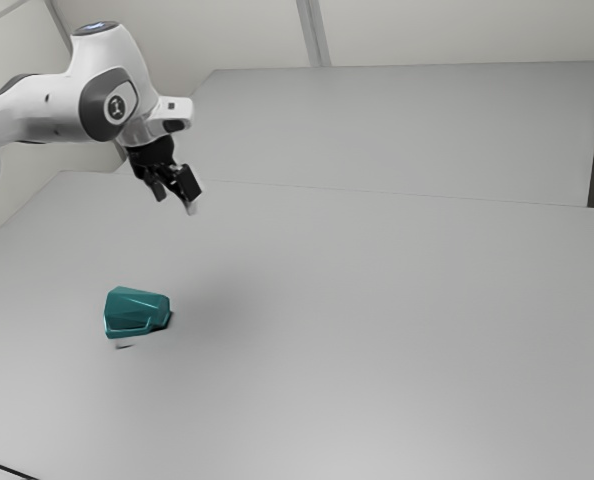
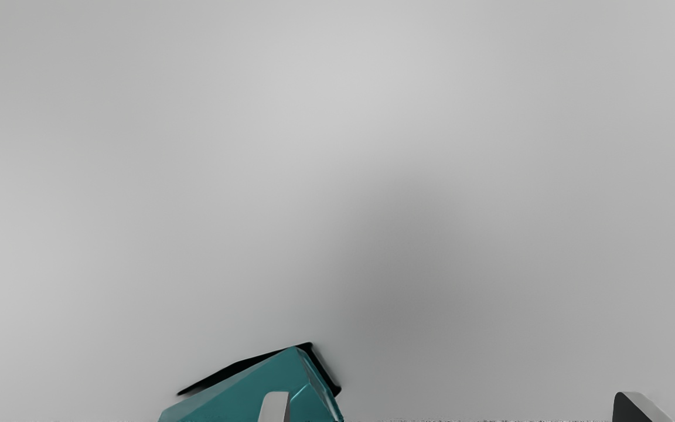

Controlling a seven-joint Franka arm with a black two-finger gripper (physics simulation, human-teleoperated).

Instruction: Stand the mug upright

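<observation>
The gripper hangs in the air above the table, higher than the teal mug and a little toward the exterior view's right of it. The faceted mug lies on its side on the table. In the wrist view the mug is partly cut off at the bottom edge, and one fingertip overlaps it from below. Both fingertips of the gripper stand wide apart there, with no object held between them.
The grey table stretches toward the exterior view's right. Behind it rises a grey panel. A thin dark line crosses the exterior view's lower left corner.
</observation>
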